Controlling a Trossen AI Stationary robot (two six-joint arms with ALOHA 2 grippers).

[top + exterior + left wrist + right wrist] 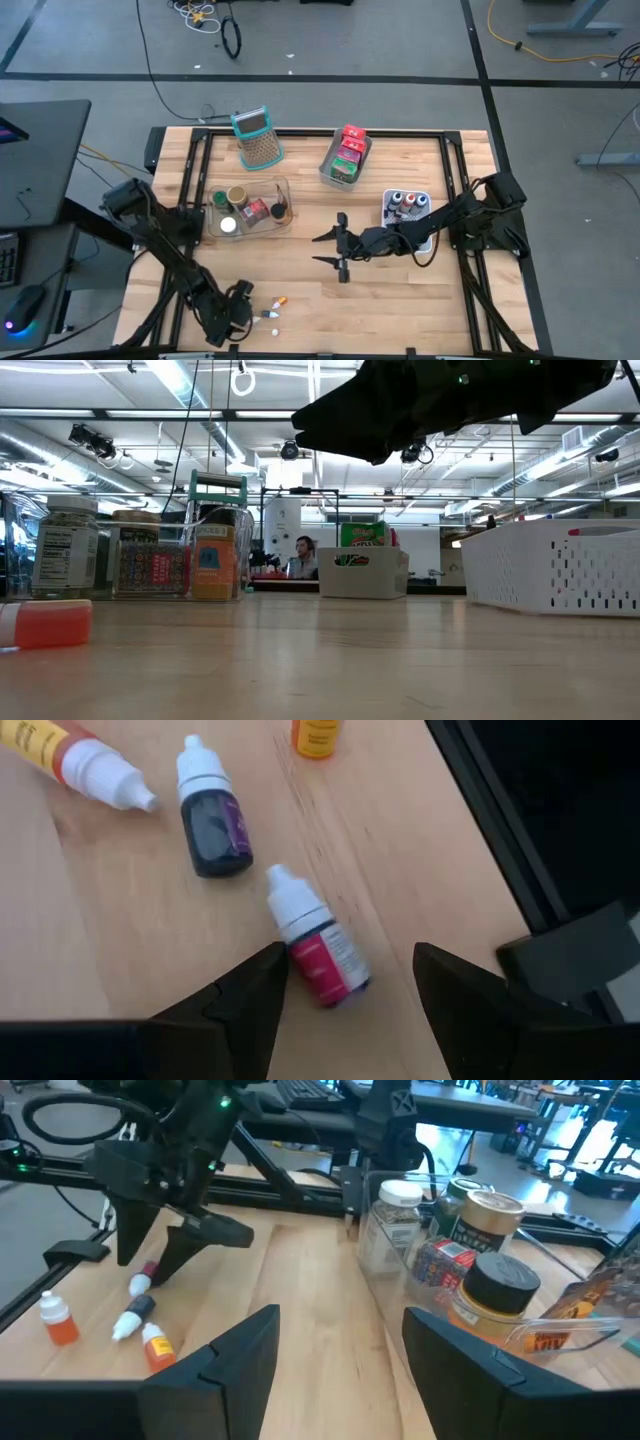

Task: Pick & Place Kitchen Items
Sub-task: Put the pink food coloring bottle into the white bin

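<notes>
1. The step in hand looks like a pick: the left gripper (345,995) hangs low over the near-left edge of the table (400,290), fingers spread apart, with the pink-labelled dropper bottle (318,948) lying on its side between them and not yet clamped
2. The next move calls for a little more descent and a squeeze across the bottle's body; it is round and lying down, so it may roll out as the fingers close
3. Close neighbours: a dark purple dropper bottle (212,820) just beside it, a yellow-labelled one (70,758) and an orange one (317,736) a little farther; they could be nudged
4. The right gripper (335,251) hovers over mid-table, fingers open and holding nothing
5. Likely destinations, far from the pick: a clear bin (283,185) with jars at centre-left, a grey bin (328,168) with red and green packets farther back, a white basket (388,196) with capped bottles to the right
6. A teal-handled grater (256,137) stands at the far-left, out of the way
</notes>
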